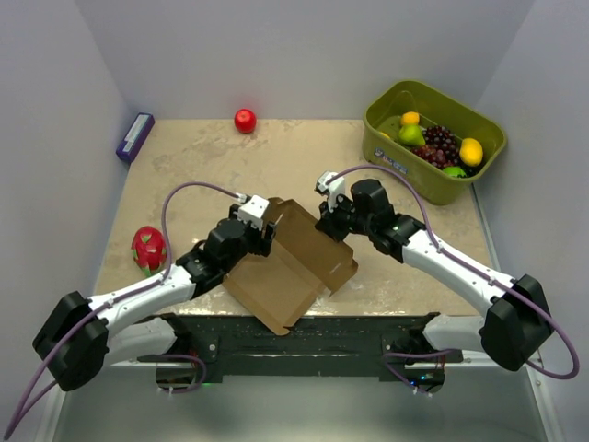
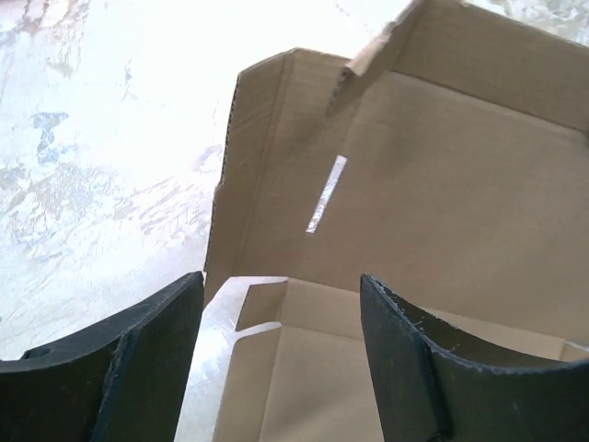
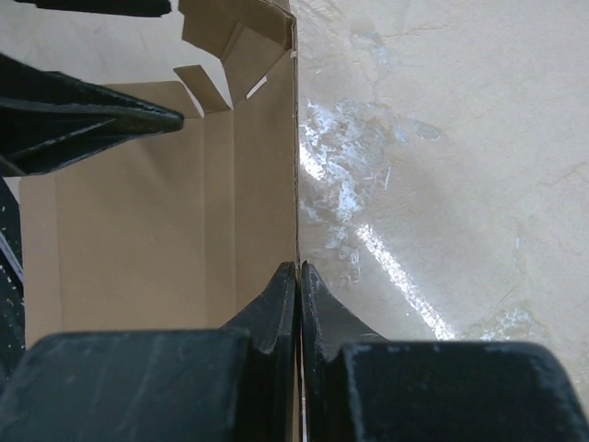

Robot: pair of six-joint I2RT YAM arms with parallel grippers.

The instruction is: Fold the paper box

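Note:
The paper box [image 1: 294, 267], plain brown cardboard, lies partly folded at the table's near middle with its walls and flaps raised. My left gripper [image 1: 261, 232] hovers over its left rear corner. In the left wrist view the left gripper [image 2: 281, 285] is open, and between its fingers I see only the box's floor and inner wall [image 2: 442, 184]. My right gripper [image 1: 329, 221] is at the box's right side. In the right wrist view the right gripper [image 3: 299, 269] is shut on the thin upright edge of the box wall [image 3: 267, 166]. A left finger [image 3: 92, 115] shows beyond it.
An olive-green bin [image 1: 414, 175] of mixed fruit stands at the back right. A red apple [image 1: 245, 121] sits at the back middle and a purple box [image 1: 135, 136] at the back left. A dragon fruit [image 1: 148, 247] lies at the left edge.

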